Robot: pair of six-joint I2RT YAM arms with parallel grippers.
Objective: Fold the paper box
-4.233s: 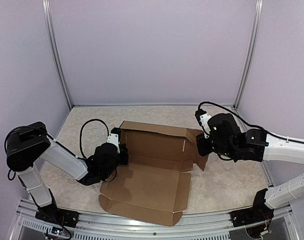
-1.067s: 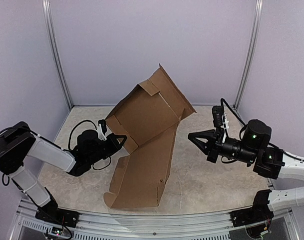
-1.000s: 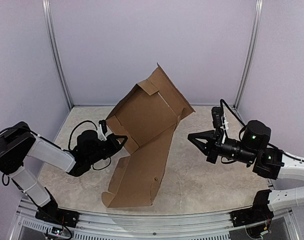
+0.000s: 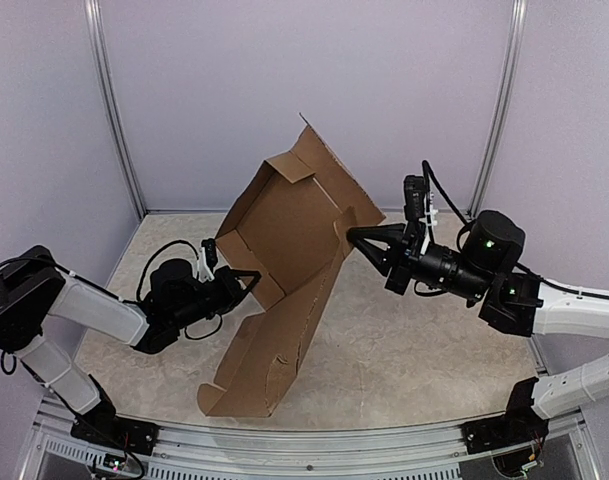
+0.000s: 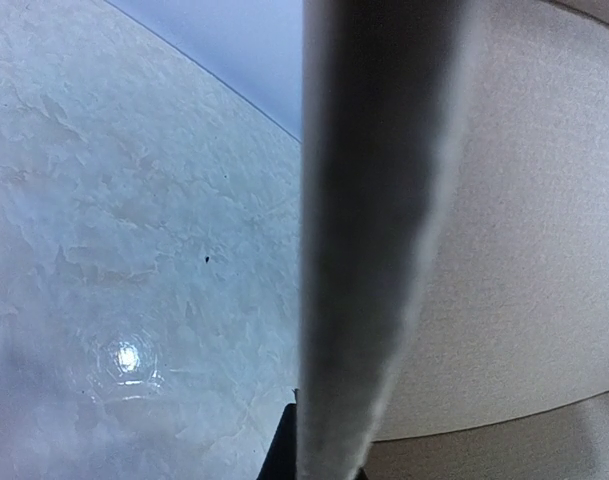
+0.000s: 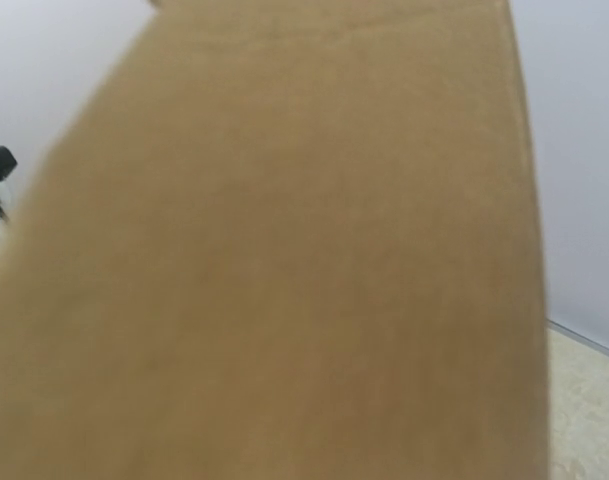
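At the left of the top view, the left arm reaches low across the table (image 4: 414,350) toward the centre. The left gripper (image 4: 246,281) is clenched on a side flap at the left edge of the paper box (image 4: 294,225). In the left wrist view the cardboard edge (image 5: 374,250) runs as a dark, blurred band up the middle of the frame. The pale mottled tabletop (image 5: 134,250) lies to its left, and a flat cardboard face fills the right.

In the centre, the paper box is lifted off the table and tilted. Its lower end rests on the tabletop near the bottom centre, and its top corner stands high against the back wall (image 4: 314,70). The open inner side, with its small folded tabs, faces left and toward the camera.

At the right, the right arm stretches leftward at mid-height. The right gripper (image 4: 354,236) has its fingers pressed together with nothing between them. Its tip is at the box's right edge and appears to touch it. The right wrist view is almost filled by a blurred brown cardboard face (image 6: 284,260).
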